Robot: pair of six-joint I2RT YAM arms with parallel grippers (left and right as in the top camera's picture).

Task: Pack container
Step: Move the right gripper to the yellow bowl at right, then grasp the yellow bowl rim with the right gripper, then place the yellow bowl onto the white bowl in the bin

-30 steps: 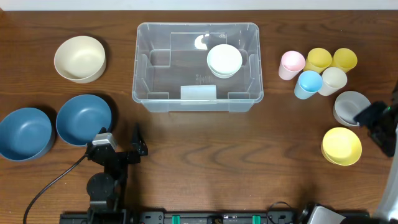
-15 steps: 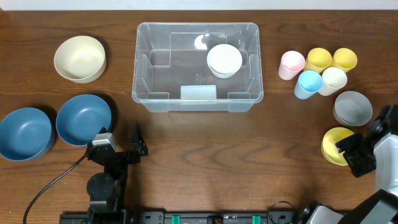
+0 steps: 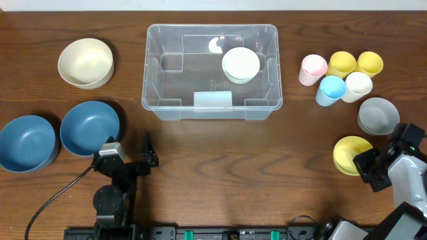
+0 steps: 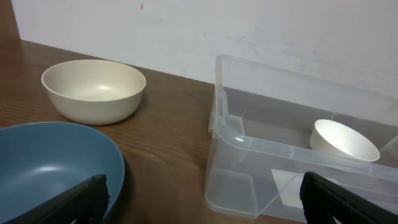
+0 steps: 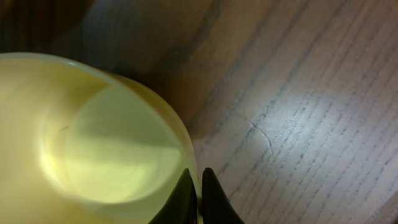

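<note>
Wooden table, right edge: right gripper pinching the yellow bowl by its thin rim, left gripper spread wide, so the bowl could slip out heading to the container.

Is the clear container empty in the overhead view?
No, a white bowl sits inside the container, near its right end.

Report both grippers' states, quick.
Left gripper: open, holding nothing.
Right gripper: closed, pinching the rim of the yellow bowl.
</note>
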